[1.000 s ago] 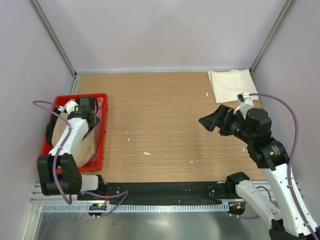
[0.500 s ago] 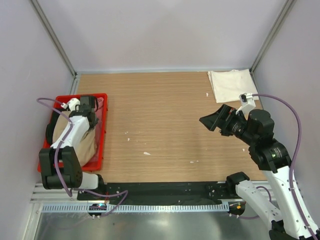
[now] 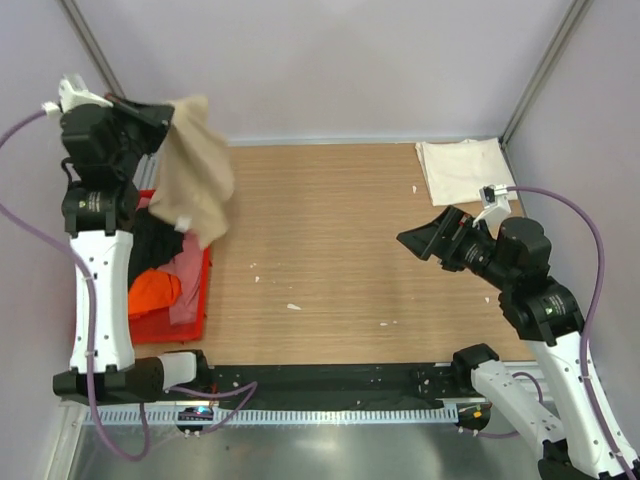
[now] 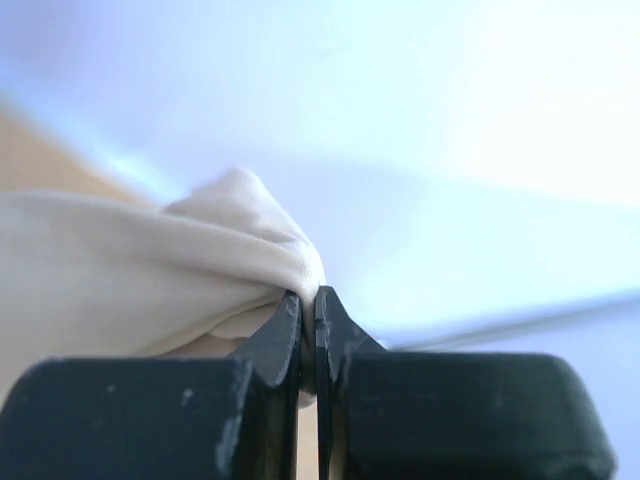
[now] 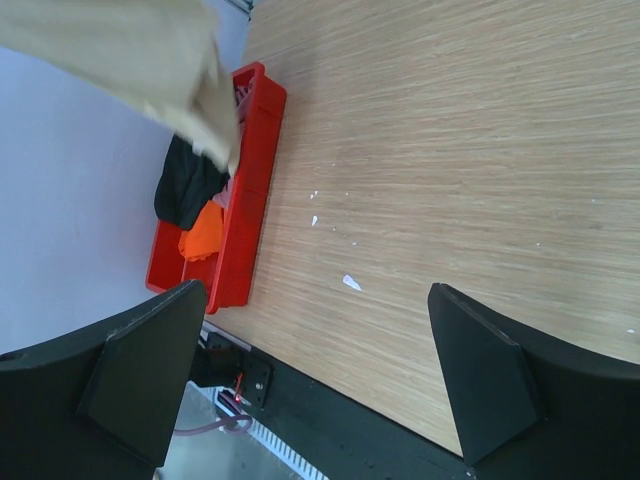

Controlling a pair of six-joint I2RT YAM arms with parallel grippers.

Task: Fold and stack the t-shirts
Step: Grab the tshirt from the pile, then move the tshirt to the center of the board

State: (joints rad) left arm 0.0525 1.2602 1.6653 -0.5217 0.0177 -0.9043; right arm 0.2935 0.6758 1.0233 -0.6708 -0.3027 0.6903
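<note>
My left gripper (image 3: pixel 165 112) is raised high above the table's back left corner, shut on a fold of the tan t-shirt (image 3: pixel 195 170), which hangs down from it over the bin's far end. In the left wrist view the jaws (image 4: pixel 308 300) pinch the tan cloth (image 4: pixel 150 270). A cream-white t-shirt (image 3: pixel 462 170) lies folded flat at the back right corner. Black (image 3: pixel 155 240), orange (image 3: pixel 155 292) and pink (image 3: pixel 188 280) t-shirts lie in the red bin (image 3: pixel 205 290). My right gripper (image 3: pixel 425 235) hovers open over the table's right side with nothing between its fingers (image 5: pixel 315 290).
The red bin (image 5: pixel 255 150) stands along the table's left edge, with the hanging tan t-shirt (image 5: pixel 150 60) over its far end. Small white scraps (image 3: pixel 292 306) dot the wooden table (image 3: pixel 330 220). Walls close in the left, back and right sides.
My left gripper has shut on the tan t-shirt in the bin and lifted it high, baring the black, orange and pink shirts. The right arm has barely moved.
</note>
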